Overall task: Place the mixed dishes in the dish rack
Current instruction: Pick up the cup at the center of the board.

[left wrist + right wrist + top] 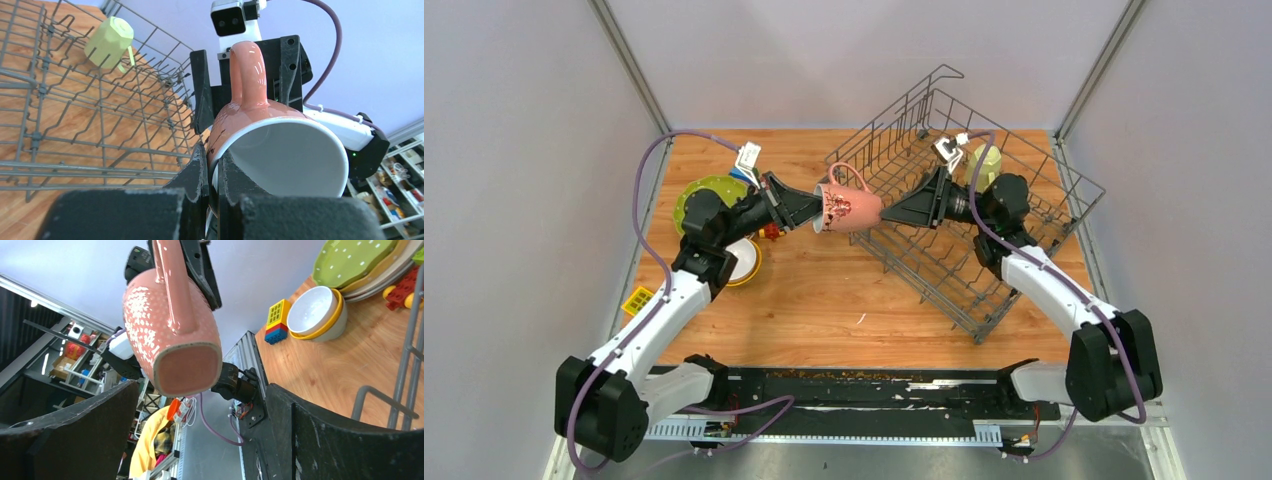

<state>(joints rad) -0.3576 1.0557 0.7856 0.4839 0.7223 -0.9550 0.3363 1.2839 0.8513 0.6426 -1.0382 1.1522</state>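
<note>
One pink mug (pixel 852 208) between claws: your left claw (pixel 814 212) pinches rim; right claw (pixel 892 211) wide, mug base facing it, axis claw-to-claw.

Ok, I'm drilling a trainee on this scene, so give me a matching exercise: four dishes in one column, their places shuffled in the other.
Dishes:
1. pink mug
2. pale-green mug
3. white bowl
4. lime-green dotted plate

Places:
A. in the dish rack
B. on top of the plate stack
C. clamped by its rim in the left gripper
D. nested in the yellow bowl

Pairs: 1-C, 2-A, 3-D, 4-B.
</note>
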